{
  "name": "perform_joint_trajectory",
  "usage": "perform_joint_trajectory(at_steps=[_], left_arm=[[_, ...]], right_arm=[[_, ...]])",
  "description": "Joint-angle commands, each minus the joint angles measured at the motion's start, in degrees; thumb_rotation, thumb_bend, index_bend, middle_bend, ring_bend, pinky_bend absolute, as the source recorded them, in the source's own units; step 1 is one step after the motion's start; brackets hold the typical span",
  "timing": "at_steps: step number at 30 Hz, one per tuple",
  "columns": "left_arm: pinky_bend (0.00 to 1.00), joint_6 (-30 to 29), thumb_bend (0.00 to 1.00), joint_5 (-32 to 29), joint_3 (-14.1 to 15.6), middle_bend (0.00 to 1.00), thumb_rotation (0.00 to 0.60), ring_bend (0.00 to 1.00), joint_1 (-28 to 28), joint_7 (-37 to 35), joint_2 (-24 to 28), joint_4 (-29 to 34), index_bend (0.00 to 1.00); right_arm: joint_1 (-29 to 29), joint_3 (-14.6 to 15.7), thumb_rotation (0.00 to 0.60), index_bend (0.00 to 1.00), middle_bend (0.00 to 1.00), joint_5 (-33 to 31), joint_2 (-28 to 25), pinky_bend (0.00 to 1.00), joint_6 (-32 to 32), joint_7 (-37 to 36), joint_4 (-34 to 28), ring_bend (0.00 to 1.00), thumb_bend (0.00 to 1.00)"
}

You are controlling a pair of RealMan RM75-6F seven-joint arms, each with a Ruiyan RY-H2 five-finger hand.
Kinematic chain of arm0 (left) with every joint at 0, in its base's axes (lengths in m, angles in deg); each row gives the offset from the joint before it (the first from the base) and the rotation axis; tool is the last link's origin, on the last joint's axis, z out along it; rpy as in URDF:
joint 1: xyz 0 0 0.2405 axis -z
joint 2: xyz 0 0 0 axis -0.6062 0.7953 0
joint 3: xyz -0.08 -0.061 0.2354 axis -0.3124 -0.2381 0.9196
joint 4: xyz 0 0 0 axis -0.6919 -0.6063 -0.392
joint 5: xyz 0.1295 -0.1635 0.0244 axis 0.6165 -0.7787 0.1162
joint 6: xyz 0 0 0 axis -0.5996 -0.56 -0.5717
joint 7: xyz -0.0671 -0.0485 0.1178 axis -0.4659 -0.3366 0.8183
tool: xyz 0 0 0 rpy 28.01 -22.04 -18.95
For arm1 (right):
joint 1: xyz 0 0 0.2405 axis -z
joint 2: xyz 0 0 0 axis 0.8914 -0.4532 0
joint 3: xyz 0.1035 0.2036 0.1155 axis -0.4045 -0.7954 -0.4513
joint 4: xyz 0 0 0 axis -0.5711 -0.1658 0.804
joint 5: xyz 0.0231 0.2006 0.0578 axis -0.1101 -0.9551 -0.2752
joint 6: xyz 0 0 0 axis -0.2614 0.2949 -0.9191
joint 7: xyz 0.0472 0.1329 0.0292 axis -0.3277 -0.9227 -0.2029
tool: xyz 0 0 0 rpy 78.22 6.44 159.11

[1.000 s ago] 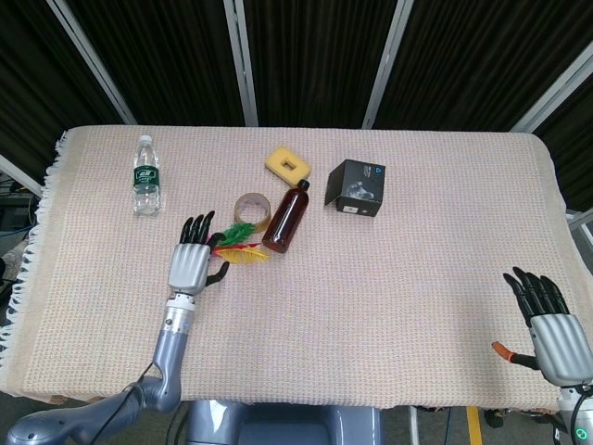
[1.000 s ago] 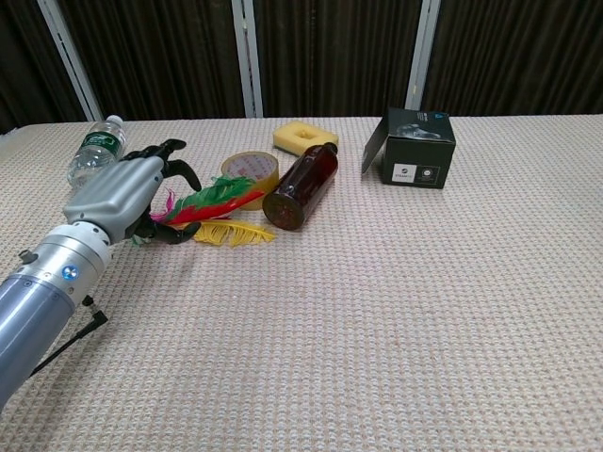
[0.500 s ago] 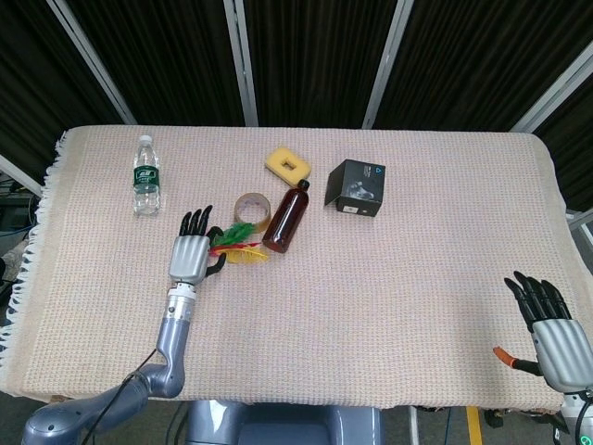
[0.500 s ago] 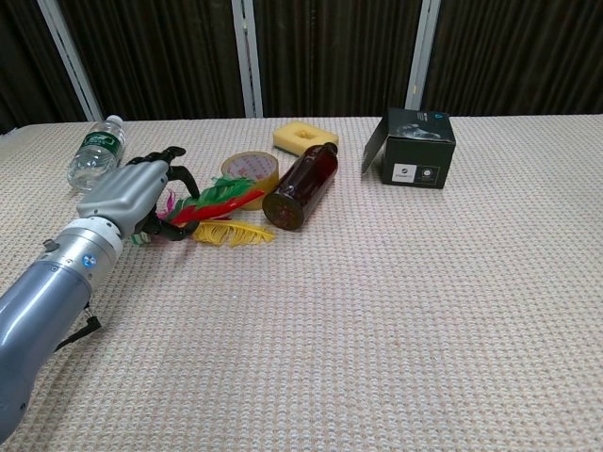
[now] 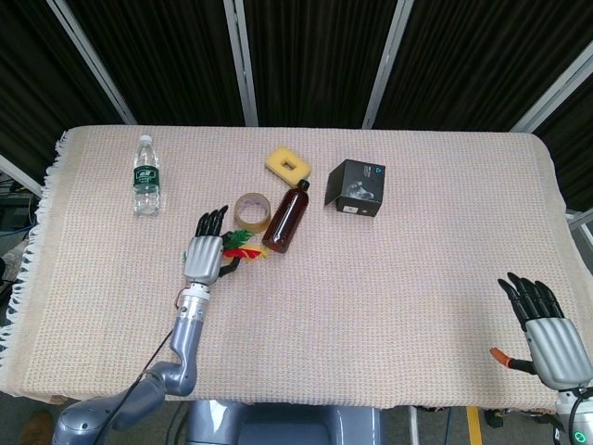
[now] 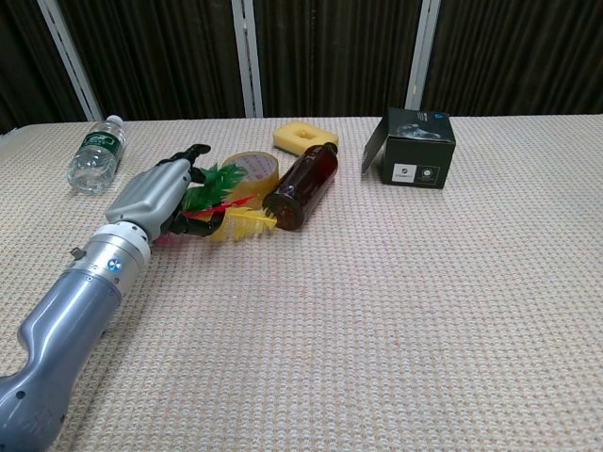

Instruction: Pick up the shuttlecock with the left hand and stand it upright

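Note:
The shuttlecock (image 5: pixel 243 248) (image 6: pixel 224 201) lies on its side on the woven cloth, its green, red and yellow feathers fanned toward a brown bottle. Its base is hidden behind my left hand (image 5: pixel 206 252) (image 6: pixel 162 192). That hand is low over the cloth, pressed against the shuttlecock's left end, with its fingers stretched over the green feather and its thumb below the red and yellow ones. The yellow feather tip touches the brown bottle. My right hand (image 5: pixel 545 324) hangs at the table's front right edge with its fingers spread and nothing in it; the chest view does not show it.
The brown bottle (image 5: pixel 287 218) (image 6: pixel 303 185) lies just right of the feathers, and a tape roll (image 5: pixel 250 209) (image 6: pixel 252 169) just behind them. A water bottle (image 5: pixel 145 176) (image 6: pixel 94 155) lies far left. A yellow sponge (image 5: pixel 287 164) (image 6: pixel 303 137) and a black box (image 5: pixel 356 187) (image 6: pixel 415 148) sit further back.
My left hand has slid right and forward against the shuttlecock. The feathers have rolled over and turned beside the brown bottle. The right hand has barely moved.

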Motion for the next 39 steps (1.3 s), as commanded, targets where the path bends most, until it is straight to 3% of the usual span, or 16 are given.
perform_joint_trajectory(at_steps=[1,6,15,24,32,39], left_arm=[[0.0,-2.5,0.51,1.3,0.8,0.0,0.559,0.0,-0.4,-3.0,-0.7,-1.2,0.71],[0.0,-6.7,0.53,2.8,2.4,0.0,0.557,0.0,-3.0,-6.9,1.0,1.5,0.74],[0.0,-20.1,0.5,10.5,10.5,0.0,0.559,0.0,-12.3,-12.1,10.7,15.1,0.7],[0.0,-22.7,0.49,13.5,16.3,0.0,0.559,0.0,-18.9,-13.3,22.0,27.1,0.62],[0.0,-20.8,0.48,12.2,17.0,0.0,0.558,0.0,-21.5,-17.4,24.8,28.0,0.61],[0.0,-18.0,0.44,12.8,16.2,0.0,0.557,0.0,-20.2,-21.5,22.2,25.9,0.6]], right_arm=[[0.1,0.0,0.6,0.0,0.0,0.0,0.0,0.0,-0.2,-0.1,-0.1,0.0,0.02],[0.3,-0.2,0.6,0.0,0.0,-0.3,0.0,0.0,-0.6,0.3,-0.1,0.0,0.02],[0.8,0.1,0.6,0.0,0.0,-0.2,-0.1,0.0,-1.0,1.1,-0.8,0.0,0.02],[0.9,0.3,0.6,0.0,0.0,-0.1,0.1,0.0,-0.7,2.3,-1.5,0.0,0.02],[0.8,0.3,0.6,0.0,0.0,-0.6,0.4,0.0,-0.1,4.0,-2.2,0.0,0.02],[0.5,0.3,0.6,0.0,0.0,-1.1,0.8,0.0,0.9,5.3,-2.7,0.0,0.02]])
